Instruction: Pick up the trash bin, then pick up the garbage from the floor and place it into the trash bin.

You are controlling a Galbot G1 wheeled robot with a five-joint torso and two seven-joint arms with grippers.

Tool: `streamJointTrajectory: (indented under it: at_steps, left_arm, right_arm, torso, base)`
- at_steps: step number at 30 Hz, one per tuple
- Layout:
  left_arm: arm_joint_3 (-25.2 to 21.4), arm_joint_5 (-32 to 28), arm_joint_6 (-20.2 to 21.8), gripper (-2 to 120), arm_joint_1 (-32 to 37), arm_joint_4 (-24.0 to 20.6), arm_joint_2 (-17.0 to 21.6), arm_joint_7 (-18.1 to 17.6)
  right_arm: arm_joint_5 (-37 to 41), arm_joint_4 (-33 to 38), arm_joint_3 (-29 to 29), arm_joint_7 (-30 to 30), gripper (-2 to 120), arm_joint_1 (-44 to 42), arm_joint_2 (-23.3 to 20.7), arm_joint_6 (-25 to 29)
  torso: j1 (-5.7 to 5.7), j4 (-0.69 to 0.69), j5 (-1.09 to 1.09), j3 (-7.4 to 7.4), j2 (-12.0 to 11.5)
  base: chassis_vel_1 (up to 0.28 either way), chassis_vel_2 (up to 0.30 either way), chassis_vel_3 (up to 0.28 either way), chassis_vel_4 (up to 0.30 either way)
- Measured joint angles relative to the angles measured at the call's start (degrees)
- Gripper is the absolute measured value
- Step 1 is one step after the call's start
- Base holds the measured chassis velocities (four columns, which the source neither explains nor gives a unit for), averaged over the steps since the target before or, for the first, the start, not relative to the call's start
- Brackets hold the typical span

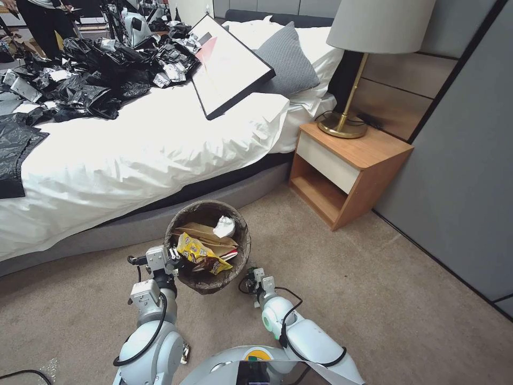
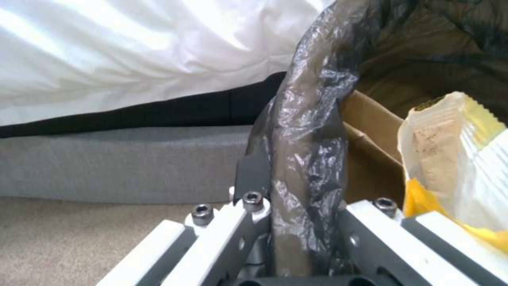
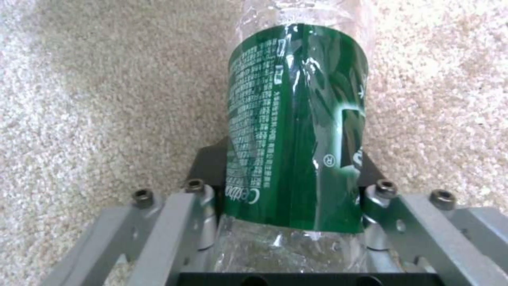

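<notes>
The trash bin point(image 1: 244, 231), lined with a dark bag, hangs just above the carpet beside the bed. My left gripper point(image 1: 173, 260) is shut on its near-left rim; in the left wrist view the bag-covered rim point(image 2: 309, 131) runs between the fingers of the left gripper point(image 2: 301, 214). Inside the bin lie a yellow snack packet point(image 1: 202, 254), a tan paper bag point(image 1: 206, 234) and a white tissue point(image 1: 224, 226). My right gripper point(image 1: 257, 282) is low to the right of the bin. In the right wrist view the right gripper point(image 3: 291, 194) is closing on a clear bottle with a green label point(image 3: 296, 127), over the carpet.
The white bed point(image 1: 133, 155) runs along the far side, with black bags point(image 1: 85, 80) and a framed picture point(image 1: 230, 64) on it. A wooden nightstand point(image 1: 352, 166) with a lamp point(image 1: 368, 32) stands at the right, against a grey wall point(image 1: 465, 160). Open carpet point(image 1: 374, 299) lies to the right.
</notes>
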Motion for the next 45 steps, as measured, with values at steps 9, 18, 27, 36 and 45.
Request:
streamJointTrajectory:
  at_steps: [9, 18, 27, 36, 45]
  left_arm:
    - [-0.33, -0.57, 0.06, 0, -0.27, 0.03, 0.16, -0.02]
    - [-0.16, -1.01, 0.10, 0, -0.53, 0.53, 0.46, -0.07]
    - [0.02, -1.20, 0.10, 0, -0.50, 0.67, 0.91, -0.06]
    - [0.19, -1.26, 0.01, 0, -0.45, 1.01, 1.00, 0.01]
    - [0.89, -0.76, 0.00, 0, -0.11, 1.39, 0.99, 0.02]
  right_arm:
    - [-0.51, 0.50, 1.42, -0.16, 31, -0.95, -0.63, 0.70]
    - [-0.74, 8.00, 6.96, -0.08, 30, -5.02, -3.94, 2.14]
    - [-2.93, 17.98, 11.25, 0.42, 30, -10.45, -6.20, 5.88]
    - [-8.00, 29.37, 12.80, 1.16, 30, -14.16, -7.06, 8.78]
    - [-15.18, 41.12, 13.72, -0.77, 30, -15.01, -9.18, 13.93]
  torso:
    - [0.00, 0.03, 0.04, 0.01, -0.01]
    - [0.00, -0.02, -0.01, 0.02, -0.02]
    - [0.00, 0.00, 0.00, 0.01, -0.02]
    - [0.00, 0.00, 0.00, 0.01, -0.02]
    - [0.00, 0.00, 0.00, 0.00, -0.01]
  base:
    - [0.000, 0.000, 0.000, 0.000]
    - [0.000, 0.000, 0.000, 0.000]
    - [0.000, 0.000, 0.000, 0.000]
    - [0.000, 0.000, 0.000, 0.000]
    - [0.000, 0.000, 0.000, 0.000]
